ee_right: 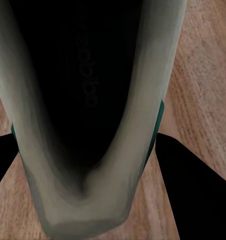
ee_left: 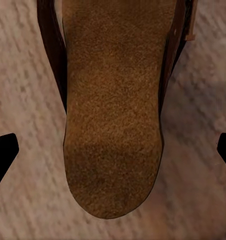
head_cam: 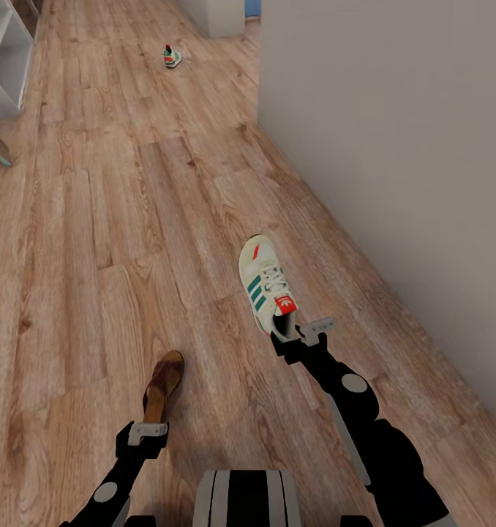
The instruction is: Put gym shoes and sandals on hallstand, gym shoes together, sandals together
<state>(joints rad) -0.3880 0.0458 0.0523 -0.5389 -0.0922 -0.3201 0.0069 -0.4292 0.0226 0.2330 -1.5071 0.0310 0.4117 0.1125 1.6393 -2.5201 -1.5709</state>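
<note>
Your right tool (head_cam: pixel 301 338) is closed across the heel collar of a sneaker (head_cam: pixel 266 287), sole toward the floor (head_cam: pixel 94 256), so the stiff rim takes the load. Your left tool (head_cam: pixel 148 432) has a sandal (head_cam: pixel 163 384) between its fingers; in the left wrist view the fingertips (ee_left: pixel 4 152) stand apart from the grainy tan footbed, so the grip is unconfirmed. A second sneaker (head_cam: pixel 172 55) lies far up the woodgrain floor.

Head camera looks down the corridor floor (head_cam: pixel 94 241) — wrist cameras close-up.
</note>
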